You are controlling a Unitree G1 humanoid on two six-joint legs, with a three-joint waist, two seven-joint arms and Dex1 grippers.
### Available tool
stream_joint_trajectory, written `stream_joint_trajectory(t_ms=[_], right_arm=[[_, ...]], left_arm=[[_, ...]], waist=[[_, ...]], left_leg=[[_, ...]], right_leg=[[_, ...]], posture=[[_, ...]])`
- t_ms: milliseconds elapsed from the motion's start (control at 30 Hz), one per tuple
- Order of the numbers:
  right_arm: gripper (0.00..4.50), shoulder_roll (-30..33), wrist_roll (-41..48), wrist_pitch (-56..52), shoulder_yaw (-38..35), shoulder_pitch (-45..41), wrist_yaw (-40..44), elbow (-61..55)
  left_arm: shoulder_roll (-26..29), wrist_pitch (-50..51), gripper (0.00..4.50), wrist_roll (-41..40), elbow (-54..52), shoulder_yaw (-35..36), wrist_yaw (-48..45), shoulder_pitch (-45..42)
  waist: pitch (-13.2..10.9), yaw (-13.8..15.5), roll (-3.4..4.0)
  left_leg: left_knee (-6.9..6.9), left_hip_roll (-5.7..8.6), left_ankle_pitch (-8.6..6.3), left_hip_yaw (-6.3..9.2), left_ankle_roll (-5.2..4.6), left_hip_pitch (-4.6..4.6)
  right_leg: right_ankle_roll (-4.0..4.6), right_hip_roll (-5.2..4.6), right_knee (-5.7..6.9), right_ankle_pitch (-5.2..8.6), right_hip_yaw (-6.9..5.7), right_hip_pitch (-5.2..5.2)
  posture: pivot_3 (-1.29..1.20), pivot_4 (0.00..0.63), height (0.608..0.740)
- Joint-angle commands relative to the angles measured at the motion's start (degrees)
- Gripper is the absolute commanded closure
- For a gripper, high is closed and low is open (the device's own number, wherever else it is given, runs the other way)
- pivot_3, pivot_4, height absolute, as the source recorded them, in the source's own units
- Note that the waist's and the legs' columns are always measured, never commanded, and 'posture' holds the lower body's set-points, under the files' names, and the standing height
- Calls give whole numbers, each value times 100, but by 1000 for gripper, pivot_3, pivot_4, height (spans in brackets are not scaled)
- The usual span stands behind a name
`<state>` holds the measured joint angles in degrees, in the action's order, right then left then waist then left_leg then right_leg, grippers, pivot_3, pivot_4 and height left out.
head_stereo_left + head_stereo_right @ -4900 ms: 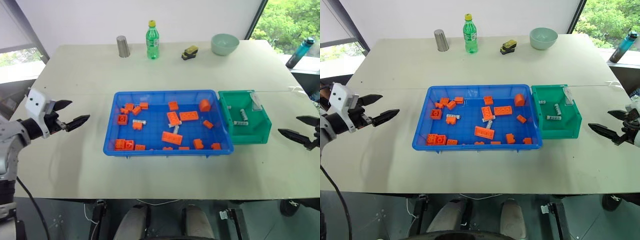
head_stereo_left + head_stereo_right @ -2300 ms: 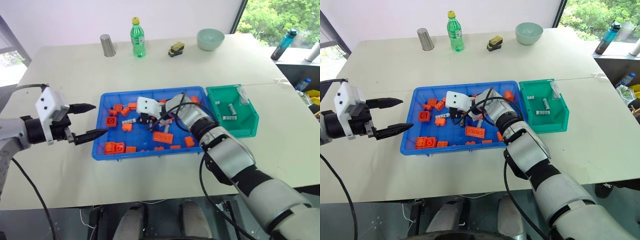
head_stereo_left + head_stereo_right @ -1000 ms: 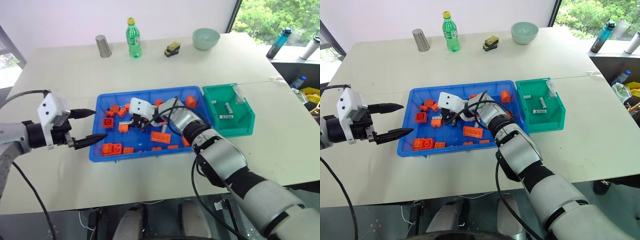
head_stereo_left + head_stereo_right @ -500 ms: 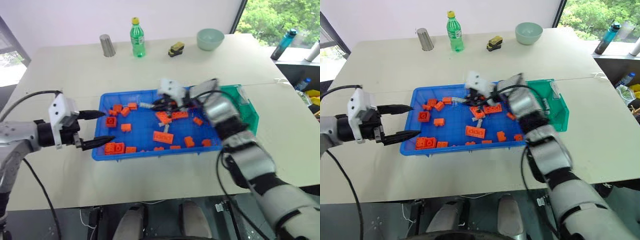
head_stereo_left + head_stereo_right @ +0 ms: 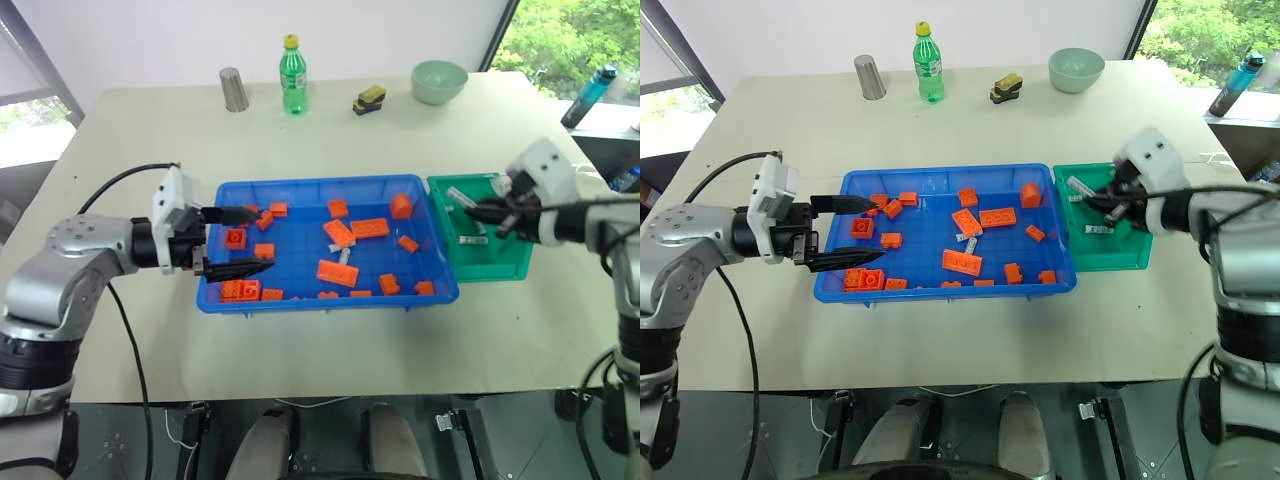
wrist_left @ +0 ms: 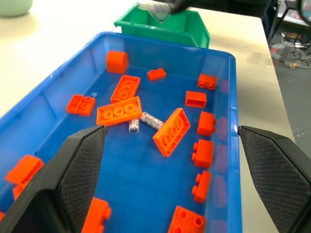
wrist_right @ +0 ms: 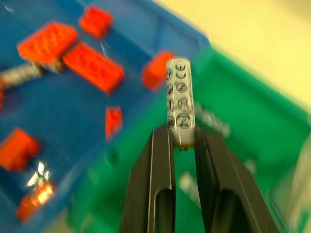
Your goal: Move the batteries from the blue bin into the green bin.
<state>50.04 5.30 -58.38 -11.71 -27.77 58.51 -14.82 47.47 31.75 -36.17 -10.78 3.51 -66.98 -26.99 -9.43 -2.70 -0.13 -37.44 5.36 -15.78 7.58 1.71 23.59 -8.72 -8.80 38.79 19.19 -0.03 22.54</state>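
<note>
Silver-grey, the held battery [image 7: 180, 102] stands on end between the clenched jaws of the right gripper [image 7: 182, 138], its long axis in line with the fingers, over the green bin [image 5: 515, 262]. More batteries [image 5: 468, 240] lie flat in that bin. In the blue bin [image 5: 320, 301], two batteries [image 6: 144, 121] lie hemmed between orange bricks [image 6: 171, 131]. The left gripper [image 5: 238, 241] hangs with jaws spread wide over that bin's left end, grasping nothing.

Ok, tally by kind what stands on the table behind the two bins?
Metal cup: 1
Green bottle: 1
Pale green bowl: 1
Small yellow and black object: 1
Total: 4
</note>
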Motion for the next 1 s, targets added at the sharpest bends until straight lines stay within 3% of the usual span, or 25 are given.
stream_joint_trajectory(t_ms=[33, 67, 267, 433, 600, 800, 1000], right_arm=[[4437, 51, 137, -118, -301, 4, -423, -120], [4437, 43, 193, -179, -327, -12, -512, -82], [1557, 280, 264, 439, -83, -52, -706, 246], [1557, 62, 874, 556, 268, -955, -428, 140], [1557, -448, 1309, 365, 1149, -1488, -219, -34], [1557, -993, 1208, 706, 2340, -1489, -105, 203], [1557, -1165, 1231, 773, 2785, -1328, 114, 691]], left_arm=[[-4, -191, 0, 106, 94, 23, -99, -127], [-10, -205, 0, 122, 113, 20, -115, -139], [-13, -236, 0, 145, 56, 54, -133, -76], [22, -192, 0, 136, -43, 114, -96, 15], [56, -163, 0, 157, -118, 105, -79, 63], [65, -120, 0, 177, -207, 86, -38, 63], [141, -84, 0, 187, -297, 161, 21, 108]], waist=[[0, -8, 1], [0, -6, 0], [0, 27, 0], [0, -24, 1], [2, -37, -5], [4, 20, -8], [4, 14, -9]], left_leg=[[-1, 0, 0, -6, 0, 0], [-2, 0, 0, -8, 0, -1], [-3, 0, 0, -4, -2, -1], [-1, -6, 0, -6, -1, -1], [2, -11, 0, 1, -1, -1], [-3, -3, 0, 8, -1, 0], [-4, -3, 0, 10, -1, 0]], right_leg=[[0, -2, -1, 0, 1, 0], [0, -1, -1, 0, 2, 0], [0, -2, -2, 0, 1, -2], [0, 3, -27, 0, 1, -3], [0, 8, -35, 0, -2, -8], [0, 3, -36, 0, -3, -11], [0, 3, -37, 0, -5, -12]], posture=[[0, 150, 727], [0, 150, 727], [0, 150, 727], [0, 150, 727], [0, 150, 727], [0, 150, 727], [0, 150, 727]])
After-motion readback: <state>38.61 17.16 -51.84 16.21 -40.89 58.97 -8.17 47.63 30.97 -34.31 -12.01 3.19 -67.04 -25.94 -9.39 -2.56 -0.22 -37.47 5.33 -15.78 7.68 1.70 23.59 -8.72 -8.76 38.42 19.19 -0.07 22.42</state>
